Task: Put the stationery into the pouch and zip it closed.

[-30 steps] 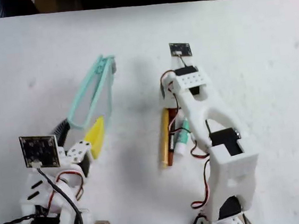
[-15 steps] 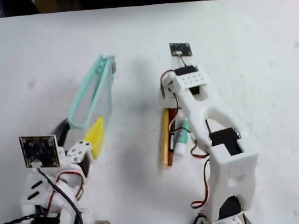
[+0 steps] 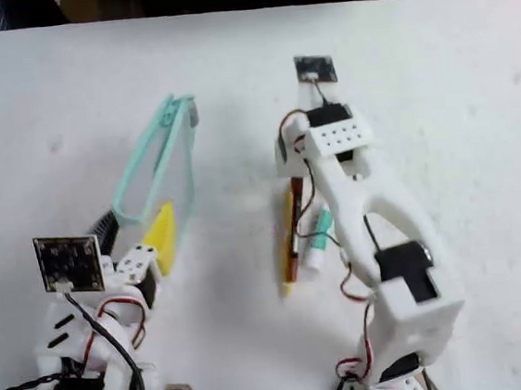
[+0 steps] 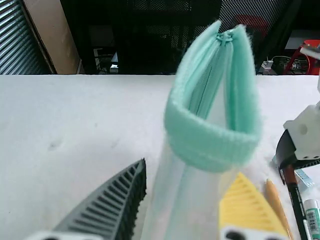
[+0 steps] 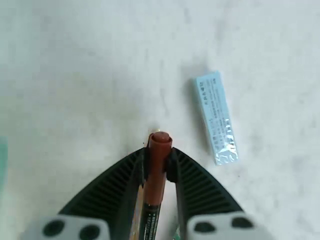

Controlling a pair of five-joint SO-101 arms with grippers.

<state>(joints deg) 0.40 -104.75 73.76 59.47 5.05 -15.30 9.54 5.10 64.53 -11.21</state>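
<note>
Clamping the brown marker (image 5: 161,139) in the clenched right tool (image 5: 158,152) over the counter (image 5: 75,75). Pinching the mint pouch (image 4: 212,135), mouth gaping, in the left tool (image 4: 190,175). Since earlier, stretched farther forward at right.

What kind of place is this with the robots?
Probably a robotics lab or workshop. Two small robot arms sit at a white table, holding a pouch and a pen; window blinds and dark furniture stand behind.
</note>
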